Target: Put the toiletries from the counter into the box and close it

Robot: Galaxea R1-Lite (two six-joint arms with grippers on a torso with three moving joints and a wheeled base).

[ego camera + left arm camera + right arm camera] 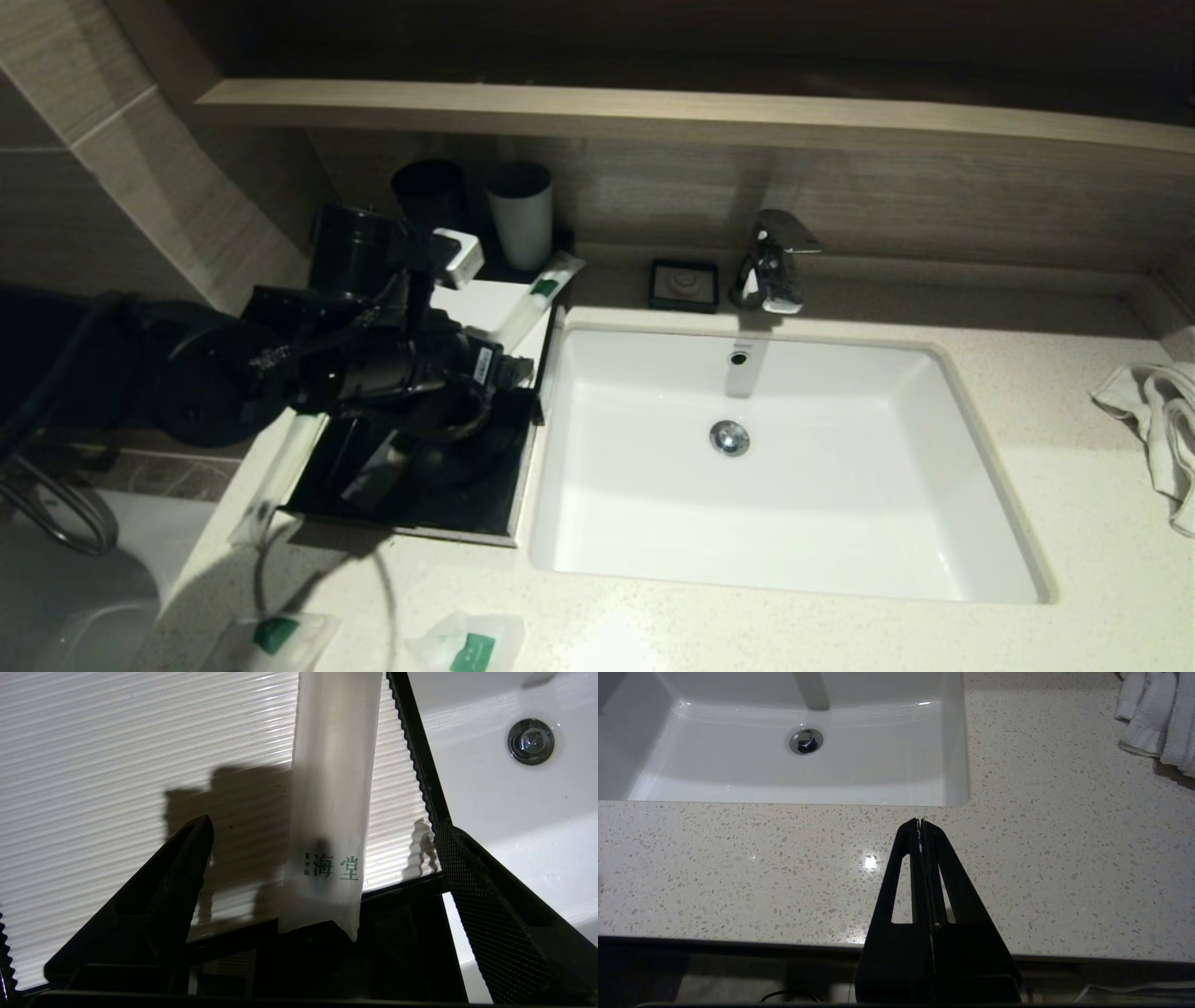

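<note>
The left end effector is hovering released over the box at centre-left of the head view, fingers straddling a long packet lying on its ribbed white top, two pouches are lying at bottom left on the tabletop, and the right end effector is sitting clenched, holding nothing.

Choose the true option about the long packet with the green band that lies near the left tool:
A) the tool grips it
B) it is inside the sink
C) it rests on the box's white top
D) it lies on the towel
C: the long packet lies on the ribbed white top of the box, between the open fingers of the left tool, untouched.
</note>
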